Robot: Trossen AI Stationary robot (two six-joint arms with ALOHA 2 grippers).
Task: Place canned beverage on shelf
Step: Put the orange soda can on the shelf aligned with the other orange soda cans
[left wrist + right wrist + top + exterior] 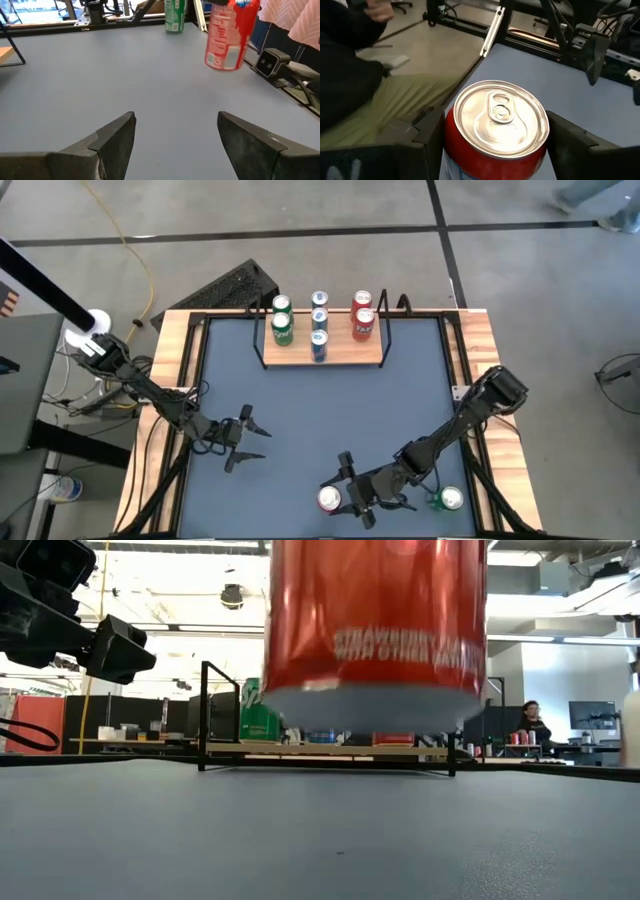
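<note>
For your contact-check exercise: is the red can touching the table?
Apart. The low view shows the red can lifted, with the shelf visible beneath it, above the table.

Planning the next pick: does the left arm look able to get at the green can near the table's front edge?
Probably not easily: the right gripper, shut on the red can, and its arm lie between the left gripper and the green can.

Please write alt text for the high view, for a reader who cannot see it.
The right gripper grips a red can at the table's near edge, a green can beside it. Seven cans stand on the shelf at the far side; the left gripper hovers open.
</note>
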